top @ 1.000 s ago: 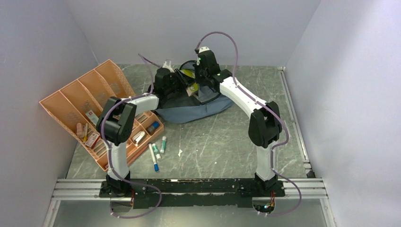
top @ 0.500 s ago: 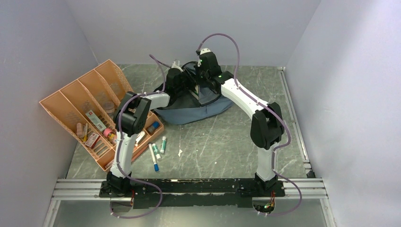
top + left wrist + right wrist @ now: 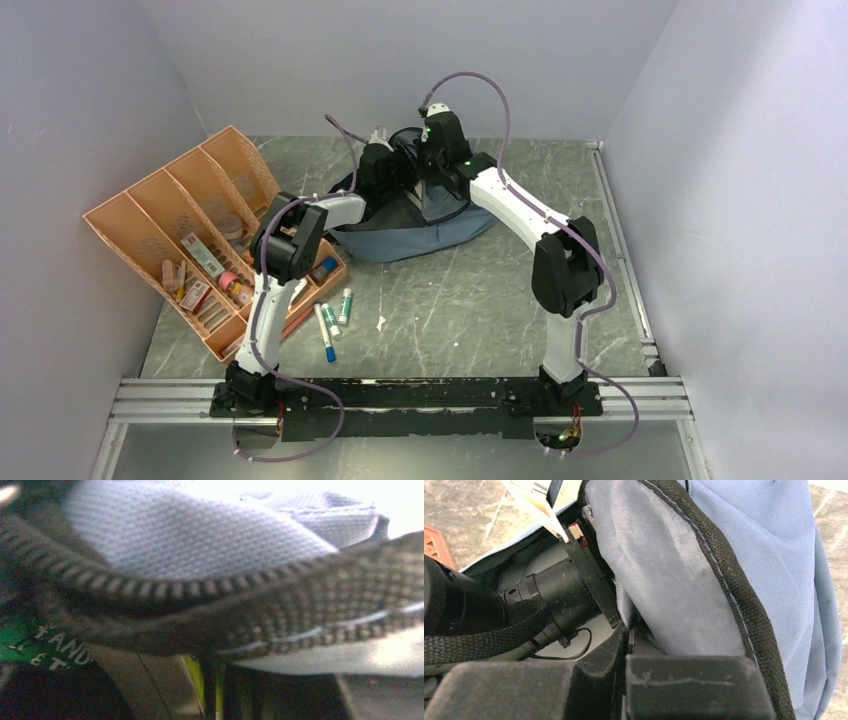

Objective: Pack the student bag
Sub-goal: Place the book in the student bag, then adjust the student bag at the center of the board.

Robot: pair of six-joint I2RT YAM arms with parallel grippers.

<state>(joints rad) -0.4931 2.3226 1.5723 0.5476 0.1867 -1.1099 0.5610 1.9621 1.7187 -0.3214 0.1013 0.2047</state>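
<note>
One bag [image 3: 400, 240] at the far middle of the desk [image 3: 480, 290], just beside the tray [image 3: 150, 215], mouth open. Closed right pincer [image 3: 626, 645] pinching the black-trimmed edge of the bag and holding it up. Down in the mouth, the left pincer [image 3: 390, 172], hidden by fabric; cannot tell if open or closed. Before its camera zipper [image 3: 150, 587] and pale cloth, very near, with a green lettered package and a yellow-green edge below. Some markers [image 3: 330, 325] on the desk near the tray.
</note>
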